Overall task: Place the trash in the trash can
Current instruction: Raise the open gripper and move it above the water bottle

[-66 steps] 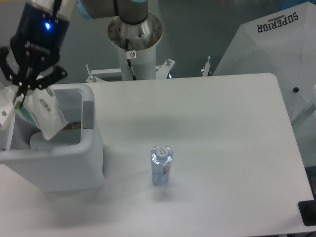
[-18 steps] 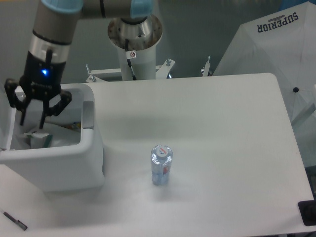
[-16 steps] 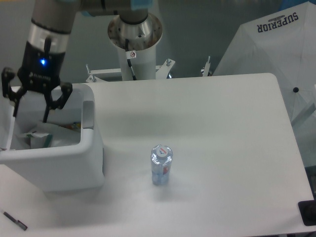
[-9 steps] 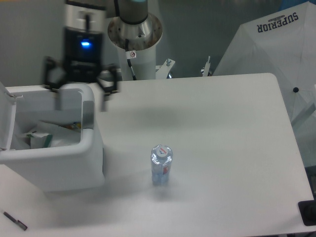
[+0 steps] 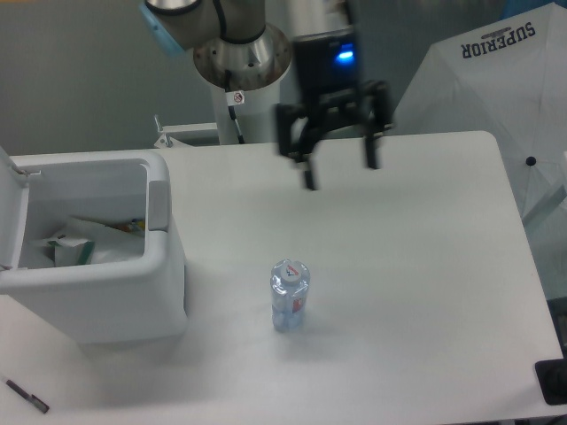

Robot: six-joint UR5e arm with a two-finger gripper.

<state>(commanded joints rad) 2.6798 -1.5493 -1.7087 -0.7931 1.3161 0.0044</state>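
A small clear water bottle (image 5: 290,295) with a white cap and a red-white label stands upright near the middle of the white table (image 5: 425,266). The white trash can (image 5: 97,292) sits at the left with its lid swung open. Inside it lies the flat white pouch (image 5: 84,243). My gripper (image 5: 342,174) hangs open and empty above the back of the table, up and to the right of the bottle and well apart from it.
A white umbrella (image 5: 496,97) printed SUPERIOR leans at the right rear. The arm's base column (image 5: 244,80) stands behind the table. A thin dark pen (image 5: 25,397) lies at the front left corner. A dark object (image 5: 554,382) sits at the table's front right edge.
The gripper let the pouch drop into the trash can and swept right across the back of the table. The bottle has stayed put.
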